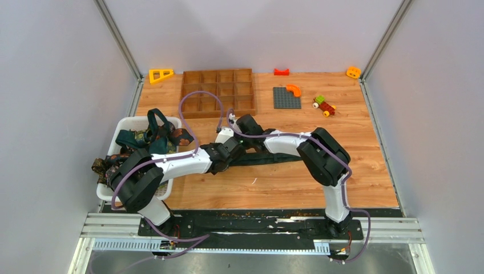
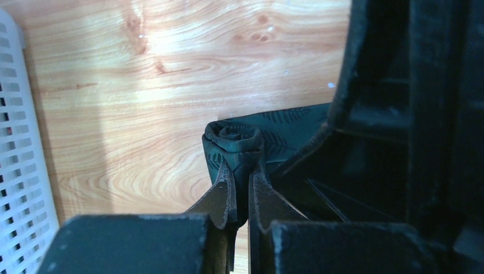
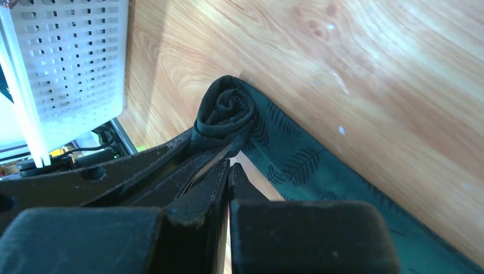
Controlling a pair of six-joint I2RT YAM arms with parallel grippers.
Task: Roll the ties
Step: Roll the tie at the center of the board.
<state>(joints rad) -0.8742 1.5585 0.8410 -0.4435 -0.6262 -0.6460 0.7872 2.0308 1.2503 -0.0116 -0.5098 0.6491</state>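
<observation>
A dark green tie (image 1: 274, 158) with a leaf print lies flat across the middle of the wooden table. Its left end is wound into a small tight roll (image 2: 240, 137) (image 3: 225, 111). My left gripper (image 1: 230, 150) (image 2: 242, 168) is shut on the tie, with fabric pinched between its fingers just below the roll. My right gripper (image 1: 228, 138) (image 3: 229, 165) is shut, its tips together right beside the roll, and no fabric shows between them. More ties (image 1: 153, 137), teal and brown patterned, are heaped in the white basket (image 1: 130, 121).
The white basket (image 2: 17, 171) (image 3: 74, 57) stands close on the left of the roll. A wooden compartment tray (image 1: 218, 91), a grey baseplate (image 1: 286, 97), a toy car (image 1: 324, 105) and a yellow triangle (image 1: 160, 75) are at the back.
</observation>
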